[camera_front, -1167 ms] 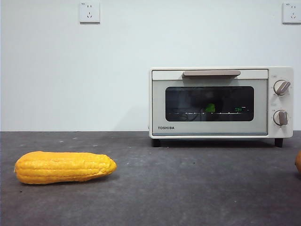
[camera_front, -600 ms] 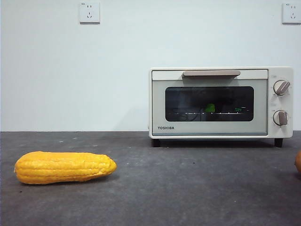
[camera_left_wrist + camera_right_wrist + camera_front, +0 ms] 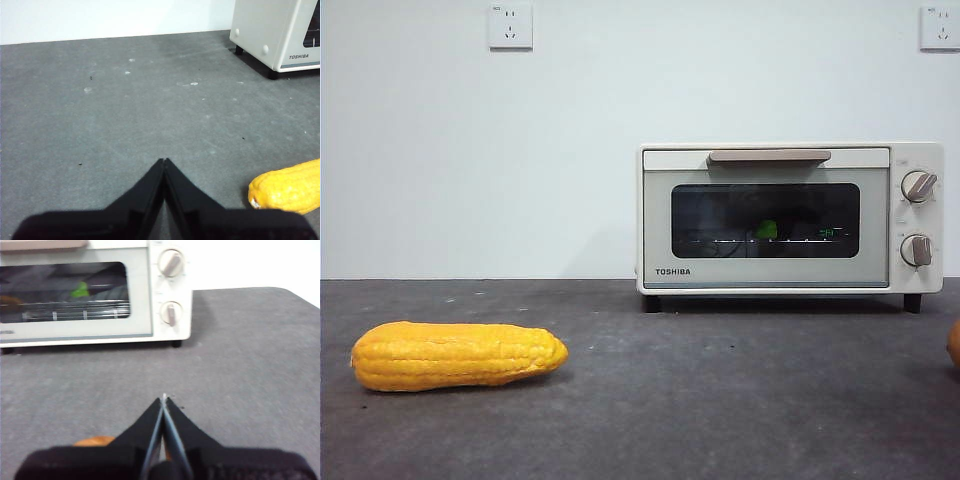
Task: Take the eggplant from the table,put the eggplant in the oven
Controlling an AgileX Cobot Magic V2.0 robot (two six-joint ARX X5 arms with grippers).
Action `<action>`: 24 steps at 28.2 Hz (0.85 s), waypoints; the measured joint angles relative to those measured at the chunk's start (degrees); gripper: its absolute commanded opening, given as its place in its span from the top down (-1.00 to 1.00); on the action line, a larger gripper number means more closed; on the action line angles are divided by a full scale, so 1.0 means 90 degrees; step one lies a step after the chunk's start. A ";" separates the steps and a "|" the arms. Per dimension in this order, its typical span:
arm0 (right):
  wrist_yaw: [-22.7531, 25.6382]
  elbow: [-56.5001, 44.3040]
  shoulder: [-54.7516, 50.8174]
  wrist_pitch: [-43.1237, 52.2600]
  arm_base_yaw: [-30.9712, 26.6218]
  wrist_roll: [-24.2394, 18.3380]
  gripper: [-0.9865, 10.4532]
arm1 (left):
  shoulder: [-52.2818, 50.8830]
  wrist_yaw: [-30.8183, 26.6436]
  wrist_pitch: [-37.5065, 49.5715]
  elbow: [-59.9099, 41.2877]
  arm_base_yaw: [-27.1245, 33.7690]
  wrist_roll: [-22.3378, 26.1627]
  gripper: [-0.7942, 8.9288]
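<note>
Hovering over the table (image 3: 125, 110), left pincer (image 3: 164, 161) and right pincer (image 3: 164, 397) are both pressed closed, empty.

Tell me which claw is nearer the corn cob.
Left. The left claw hangs shut just beside the corn cob. The right claw, also shut, faces the oven, with no corn in its view.

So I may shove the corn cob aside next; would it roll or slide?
The corn cob looks rounded and tapered, so a sideways push would probably roll it, likely curving. Its ridged kernels on the matte table suggest little sliding.
</note>
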 measured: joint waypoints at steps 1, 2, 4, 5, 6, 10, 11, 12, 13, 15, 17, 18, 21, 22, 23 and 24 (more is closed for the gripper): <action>0.0075 -0.0002 0.0000 -0.0046 0.0000 0.0000 0.83 | 0.0002 0.0000 0.0000 0.0000 0.0002 0.0000 0.84; 0.0112 -0.0005 0.0000 -0.0058 0.0000 0.0002 0.82 | 0.0002 0.0000 0.0000 0.0000 0.0002 0.0000 0.84; 0.0141 -0.0005 0.0000 -0.0051 0.0000 0.0007 0.83 | 0.0002 0.0000 -0.0002 0.0000 0.0002 0.0000 0.84; 0.0143 -0.0005 0.0000 -0.0049 0.0000 0.0007 0.82 | 0.0002 0.0000 0.0000 0.0000 0.0002 0.0000 0.84; 0.0143 -0.0005 0.0000 -0.0051 0.0000 0.0007 0.83 | 0.0002 0.0000 0.0000 0.0000 0.0002 0.0000 0.84; 0.0148 -0.0005 0.0000 -0.0049 0.0000 0.0024 0.83 | 0.0002 0.0000 0.0000 0.0000 0.0002 0.0000 0.84; 0.0148 -0.0005 0.0000 -0.0049 0.0000 0.0027 0.83 | 0.0002 -0.0002 0.0000 0.0000 0.0002 0.0000 0.84; 0.0151 -0.0005 0.0000 -0.0049 0.0000 0.0029 0.82 | 0.0002 0.0000 -0.0002 0.0000 0.0002 0.0000 0.84; 0.0153 -0.0005 0.0000 -0.0049 0.0000 0.0032 0.82 | 0.0002 0.0000 0.0000 0.0000 0.0000 0.0000 0.84; 0.0153 -0.0005 0.0000 -0.0049 0.0000 0.0041 0.83 | 0.0002 0.0000 0.0000 0.0000 0.0002 0.0000 0.84; 0.0153 -0.0005 0.0000 -0.0049 0.0000 0.0041 0.83 | 0.0002 0.0000 0.0000 0.0000 0.0002 0.0000 0.84; 0.0155 -0.0005 0.0000 -0.0049 0.0000 0.0044 0.82 | 0.0002 0.0000 0.0000 0.0000 0.0002 0.0000 0.84; 0.0155 -0.0005 0.0000 -0.0049 0.0000 0.0041 0.83 | 0.0002 0.0000 0.0000 0.0000 0.0002 0.0000 0.84; 0.0155 -0.0005 0.0000 -0.0049 0.0000 0.0044 0.83 | 0.0002 0.0000 0.0000 0.0000 0.0002 0.0000 0.84; 0.0155 -0.0005 0.0000 -0.0049 0.0000 0.0044 0.83 | 0.0002 0.0000 0.0000 0.0000 0.0002 0.0000 0.84; 0.0155 -0.0005 0.0000 -0.0049 0.0000 0.0044 0.83 | 0.0002 0.0000 -0.0002 0.0000 0.0002 0.0000 0.84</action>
